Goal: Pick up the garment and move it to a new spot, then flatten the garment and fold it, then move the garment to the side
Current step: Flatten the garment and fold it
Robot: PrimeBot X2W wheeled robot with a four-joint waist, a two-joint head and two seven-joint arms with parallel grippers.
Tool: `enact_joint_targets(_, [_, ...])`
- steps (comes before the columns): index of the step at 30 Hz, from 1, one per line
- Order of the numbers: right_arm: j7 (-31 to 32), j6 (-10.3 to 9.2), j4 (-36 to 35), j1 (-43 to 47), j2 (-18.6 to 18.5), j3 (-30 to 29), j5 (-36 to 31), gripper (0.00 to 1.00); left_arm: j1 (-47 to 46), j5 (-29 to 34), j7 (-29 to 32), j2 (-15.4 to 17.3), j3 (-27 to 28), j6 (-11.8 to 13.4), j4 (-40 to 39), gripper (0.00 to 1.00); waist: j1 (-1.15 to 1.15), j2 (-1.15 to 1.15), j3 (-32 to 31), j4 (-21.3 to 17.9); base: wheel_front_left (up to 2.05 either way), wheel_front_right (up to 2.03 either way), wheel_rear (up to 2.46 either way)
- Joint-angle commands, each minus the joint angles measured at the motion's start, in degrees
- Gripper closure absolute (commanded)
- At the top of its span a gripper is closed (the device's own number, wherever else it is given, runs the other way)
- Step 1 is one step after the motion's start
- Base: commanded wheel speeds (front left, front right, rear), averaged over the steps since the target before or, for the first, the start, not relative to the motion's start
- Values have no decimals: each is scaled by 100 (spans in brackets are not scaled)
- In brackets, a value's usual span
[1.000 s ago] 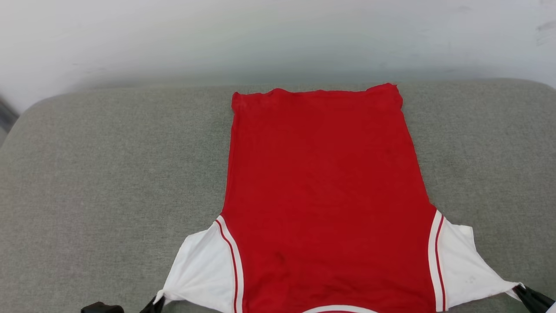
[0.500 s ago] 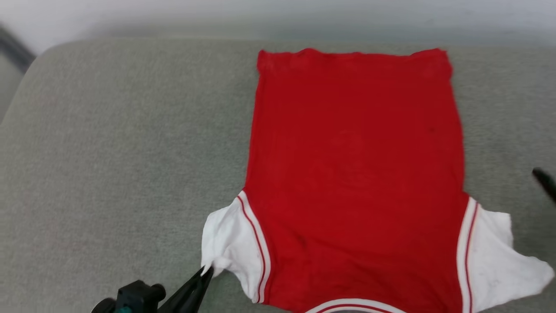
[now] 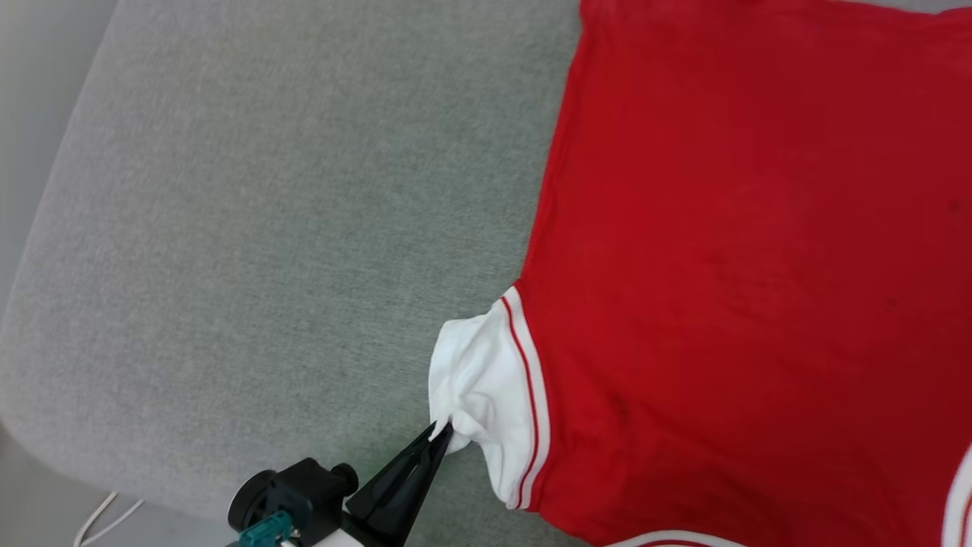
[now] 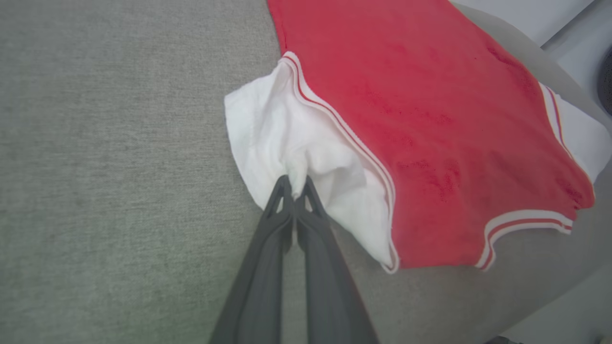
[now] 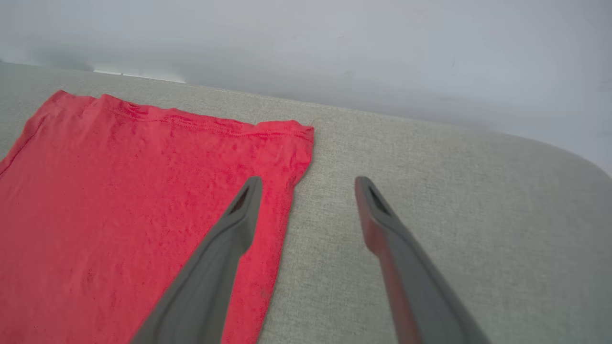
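The garment [image 3: 744,266] lies spread out on a grey cushion [image 3: 266,228] with a plain red side up. In the head view it covers the right half of the cushion and runs off the top and right edges. Its body is smooth, with only faint creases. The left gripper [image 3: 444,434] has its two dark fingers pressed together on the outer edge of the near sleeve [image 3: 474,372], pinching a small fold of white cloth. The sleeve is drawn to a peak at the fingertips and is bunched and wrinkled behind them, up to the red-and-white seam stripe [image 3: 524,357] where it joins the body. In the left wrist view the far sleeve [image 4: 581,138] lies flat near the cushion's rounded edge, and the curved neck trim [image 4: 526,222] lies at the garment's near end. The right gripper [image 5: 308,184] is spread wide, with bare cushion showing between its fingers. One finger is over the garment's side edge, close to the corner of the hem [image 5: 191,119], and the other is over the cushion just beside it. Neither finger touches down. A pale wall [image 5: 334,43] rises behind the cushion, and a thin white cable [image 3: 99,518] lies on the floor by its near left corner.
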Motion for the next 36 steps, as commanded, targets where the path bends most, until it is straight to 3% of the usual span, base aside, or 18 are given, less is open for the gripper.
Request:
enact_joint_targets(1, [270, -2, 267, -358, 59, -66, -84, 0, -127, 41, -53, -48, -28, -44, 50, 100, -2, 0, 375, 362, 0, 0, 0])
enact_joint_targets(7, [1509, -2, 1066, -1448, 98, -317, -508, 0, -313, 79, -150, -227, -93, -132, 113, 100, -2, 0, 748, 683, 0, 0, 0])
enact_joint_targets(12, [2407, -2, 1242, -1870, 118, -513, -1009, 0, -392, 112, -195, -325, -175, -190, 131, 100, -2, 0, 979, 915, 0, 0, 0])
enact_joint_targets(23, [2901, -2, 1087, -1422, 355, -829, -1551, 0, -481, 108, -300, -383, -105, -201, 273, 100, -2, 0, 1199, 1101, 0, 0, 0])
enact_joint_targets(25, [2955, -2, 1064, -1253, 364, -885, -1591, 100, -477, 75, -317, -417, -99, -228, 292, 100, -2, 0, 1216, 1116, 0, 0, 0])
enact_joint_targets(36, [2859, -2, 920, -682, 553, -1101, -1444, 100, -547, 134, -360, -364, -61, -229, 368, 100, -2, 0, 937, 893, 0, 0, 0])
